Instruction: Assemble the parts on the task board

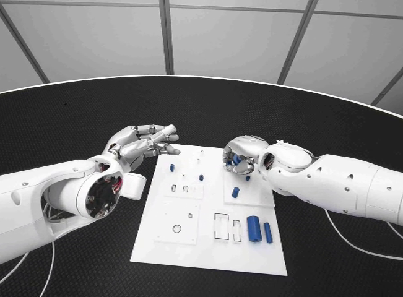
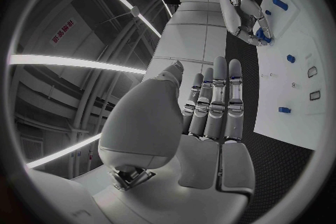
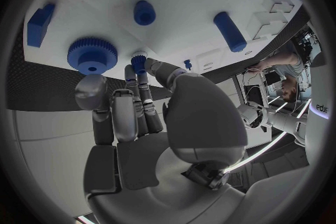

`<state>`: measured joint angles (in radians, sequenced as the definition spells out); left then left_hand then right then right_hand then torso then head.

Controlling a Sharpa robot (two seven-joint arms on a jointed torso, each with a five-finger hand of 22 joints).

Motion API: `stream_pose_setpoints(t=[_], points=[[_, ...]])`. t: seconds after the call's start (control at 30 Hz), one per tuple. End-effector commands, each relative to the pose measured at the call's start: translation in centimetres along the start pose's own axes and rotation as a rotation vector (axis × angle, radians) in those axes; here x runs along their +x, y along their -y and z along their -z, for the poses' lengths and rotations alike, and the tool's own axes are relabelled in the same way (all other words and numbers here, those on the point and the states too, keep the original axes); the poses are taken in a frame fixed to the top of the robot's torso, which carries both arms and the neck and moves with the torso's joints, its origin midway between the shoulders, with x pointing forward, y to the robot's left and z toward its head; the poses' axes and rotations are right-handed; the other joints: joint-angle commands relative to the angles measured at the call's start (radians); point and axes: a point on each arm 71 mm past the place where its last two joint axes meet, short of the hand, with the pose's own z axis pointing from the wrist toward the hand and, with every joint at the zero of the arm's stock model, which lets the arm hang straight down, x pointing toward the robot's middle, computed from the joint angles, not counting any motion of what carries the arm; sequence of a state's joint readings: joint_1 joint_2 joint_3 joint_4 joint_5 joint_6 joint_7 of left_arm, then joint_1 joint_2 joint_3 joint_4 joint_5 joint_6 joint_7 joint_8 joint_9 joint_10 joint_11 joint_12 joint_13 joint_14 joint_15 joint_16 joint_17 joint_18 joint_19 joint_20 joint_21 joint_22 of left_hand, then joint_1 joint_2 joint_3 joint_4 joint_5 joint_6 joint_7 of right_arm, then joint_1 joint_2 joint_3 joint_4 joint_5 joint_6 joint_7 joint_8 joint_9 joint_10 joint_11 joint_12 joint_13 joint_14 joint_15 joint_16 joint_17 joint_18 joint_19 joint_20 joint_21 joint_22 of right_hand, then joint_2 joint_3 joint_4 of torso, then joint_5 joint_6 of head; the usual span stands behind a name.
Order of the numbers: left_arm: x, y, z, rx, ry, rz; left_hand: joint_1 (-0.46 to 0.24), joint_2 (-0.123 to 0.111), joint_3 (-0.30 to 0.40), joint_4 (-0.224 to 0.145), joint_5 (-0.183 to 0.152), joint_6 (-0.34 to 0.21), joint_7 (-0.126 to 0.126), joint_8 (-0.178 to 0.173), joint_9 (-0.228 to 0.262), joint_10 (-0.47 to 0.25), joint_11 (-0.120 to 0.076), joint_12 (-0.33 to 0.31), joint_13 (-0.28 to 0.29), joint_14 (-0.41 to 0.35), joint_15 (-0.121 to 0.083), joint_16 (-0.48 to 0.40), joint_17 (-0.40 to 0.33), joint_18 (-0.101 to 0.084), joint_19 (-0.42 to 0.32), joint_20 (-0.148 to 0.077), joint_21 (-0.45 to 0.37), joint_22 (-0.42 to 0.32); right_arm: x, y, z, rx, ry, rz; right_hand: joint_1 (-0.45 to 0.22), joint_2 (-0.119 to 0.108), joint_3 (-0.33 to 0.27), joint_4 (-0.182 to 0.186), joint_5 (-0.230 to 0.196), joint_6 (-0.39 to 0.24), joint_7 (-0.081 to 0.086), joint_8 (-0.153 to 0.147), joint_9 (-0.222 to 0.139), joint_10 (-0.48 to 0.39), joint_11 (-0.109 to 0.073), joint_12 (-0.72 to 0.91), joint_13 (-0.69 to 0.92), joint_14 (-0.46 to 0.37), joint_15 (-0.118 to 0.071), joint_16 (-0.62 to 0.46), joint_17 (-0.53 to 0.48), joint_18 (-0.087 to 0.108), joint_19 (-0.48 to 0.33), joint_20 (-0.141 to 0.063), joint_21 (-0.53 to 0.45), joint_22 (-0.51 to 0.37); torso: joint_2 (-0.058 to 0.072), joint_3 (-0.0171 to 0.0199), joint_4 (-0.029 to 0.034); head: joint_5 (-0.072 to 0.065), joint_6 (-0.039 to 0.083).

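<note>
We see the task board (image 1: 210, 241) — a flat, smooth white plate with shallow rectangular recesses — lying on the matte black counter (image 1: 67, 124), its long axis running away from the robot. Near its close end two blue cylinders (image 1: 254, 228) lie side by side, their long axes along the board's length. The right hand (image 1: 239, 158) curls over the far right corner, fingertips pinching a small toothed blue gear (image 3: 139, 61) beside a toothed blue gear (image 3: 92, 54). The left hand (image 1: 144, 143) hovers at the board's far left edge, fingers straight, close together, holding nothing.
</note>
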<state>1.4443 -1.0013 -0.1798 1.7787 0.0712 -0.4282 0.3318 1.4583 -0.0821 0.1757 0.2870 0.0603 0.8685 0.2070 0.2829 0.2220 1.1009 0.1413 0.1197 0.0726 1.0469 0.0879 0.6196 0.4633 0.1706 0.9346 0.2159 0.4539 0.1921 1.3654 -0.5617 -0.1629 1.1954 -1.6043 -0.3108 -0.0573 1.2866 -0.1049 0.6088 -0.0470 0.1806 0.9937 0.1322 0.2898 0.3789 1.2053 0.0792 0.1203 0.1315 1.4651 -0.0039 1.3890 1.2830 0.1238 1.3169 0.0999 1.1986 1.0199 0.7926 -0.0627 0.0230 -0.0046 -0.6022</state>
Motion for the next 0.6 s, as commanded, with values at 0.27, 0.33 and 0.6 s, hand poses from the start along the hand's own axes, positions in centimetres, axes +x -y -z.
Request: stream_pose_setpoints(t=[0.27, 0.33, 0.6], points=[[-0.1, 0.0, 0.0, -0.001, 0.002, -0.001, -0.005, 0.001, 0.005, 0.0, -0.001, 0.0, 0.003, -0.007, 0.001, 0.0, 0.006, -0.003, -0.001, -0.008, -0.002, 0.007, 0.002, 0.01, -0.009, -0.002, 0.006, 0.001, -0.9, -0.9, -0.3, -0.015, 0.086, -0.014, 0.018, -0.001, -0.001, -0.016, 0.001, -0.011, 0.001, 0.004, 0.011, 0.049, -0.019, 0.02, 0.02, 0.052, -0.013, 0.008, 0.001, -0.015, -0.001, -0.012, 0.009, 0.008, 0.003, -0.0027, 0.0006, 0.004, 0.014], [-0.1, 0.0, 0.0, -0.001, 0.002, -0.001, -0.005, 0.001, 0.005, 0.0, -0.001, 0.0, 0.003, -0.007, 0.001, 0.0, 0.006, -0.003, -0.001, -0.008, -0.002, 0.007, 0.002, 0.01, -0.009, -0.002, 0.006, 0.001, -1.1, -1.1, -0.5, -0.016, 0.102, -0.017, 0.019, -0.001, -0.001, -0.017, 0.002, -0.012, 0.001, 0.003, 0.011, 0.049, -0.019, 0.021, 0.021, 0.052, -0.014, 0.008, 0.001, -0.015, -0.001, -0.012, 0.01, 0.01, 0.003, -0.0038, 0.0014, 0.005, 0.017], [-0.1, 0.0, 0.0, -0.001, 0.002, -0.001, -0.005, 0.001, 0.006, -0.001, -0.001, 0.0, 0.003, -0.007, 0.001, 0.0, 0.006, -0.004, -0.001, -0.009, -0.002, 0.007, 0.002, 0.01, -0.009, -0.002, 0.006, 0.001, -1.9, -1.8, -1.3, -0.019, 0.161, -0.026, 0.022, -0.002, 0.0, -0.02, 0.002, -0.012, 0.001, 0.003, 0.012, 0.049, -0.019, 0.021, 0.022, 0.052, -0.014, 0.009, 0.002, -0.015, 0.0, -0.013, 0.012, 0.013, 0.009, -0.0079, 0.0042, 0.012, 0.029]])
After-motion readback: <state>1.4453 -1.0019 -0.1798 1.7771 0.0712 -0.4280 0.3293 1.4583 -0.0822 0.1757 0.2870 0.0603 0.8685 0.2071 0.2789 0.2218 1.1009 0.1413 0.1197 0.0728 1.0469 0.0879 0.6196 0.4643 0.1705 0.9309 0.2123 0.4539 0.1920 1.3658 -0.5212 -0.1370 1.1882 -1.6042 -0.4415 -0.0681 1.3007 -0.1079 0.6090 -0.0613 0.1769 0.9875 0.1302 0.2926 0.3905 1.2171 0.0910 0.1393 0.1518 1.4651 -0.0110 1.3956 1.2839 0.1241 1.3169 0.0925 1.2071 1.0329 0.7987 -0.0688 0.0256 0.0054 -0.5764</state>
